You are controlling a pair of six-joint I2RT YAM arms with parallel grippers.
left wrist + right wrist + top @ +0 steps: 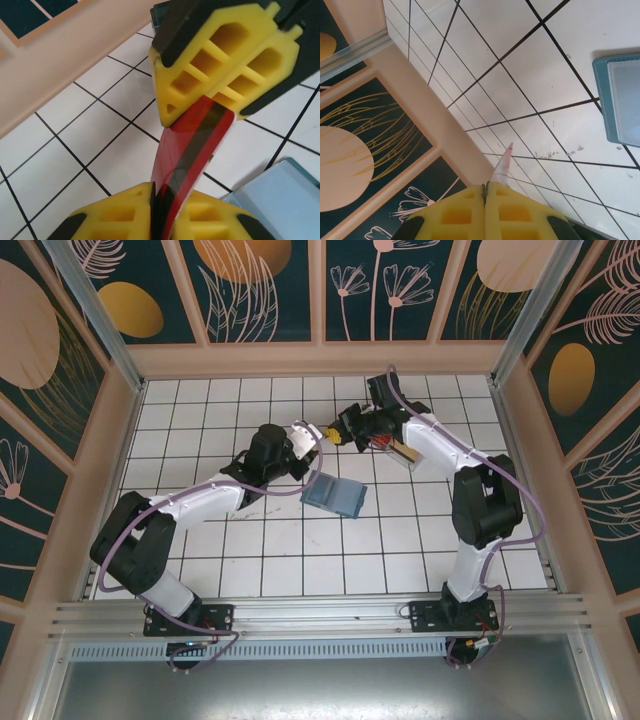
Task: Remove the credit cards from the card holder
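Note:
A red-and-white credit card [192,145] with a dark stripe spans between both grippers above the tiles, slightly bowed. My left gripper [162,192] has the card's near end between its yellow fingers. My right gripper [200,107] is shut on the far end. In the right wrist view the card [502,162] pokes out edge-on, pale, from the shut right gripper [485,187]. From above, the two grippers meet tip to tip, left gripper [322,432] against right gripper [345,430]. The teal card holder [335,495] lies open on the tiles just in front of them, and its corner [280,200] sits close by my left fingers.
A small tray-like object [400,452] lies partly under the right arm's forearm. The pale back wall ledge [320,360] runs behind the grippers. White tiled floor [300,560] stretches between the card holder and the arm bases.

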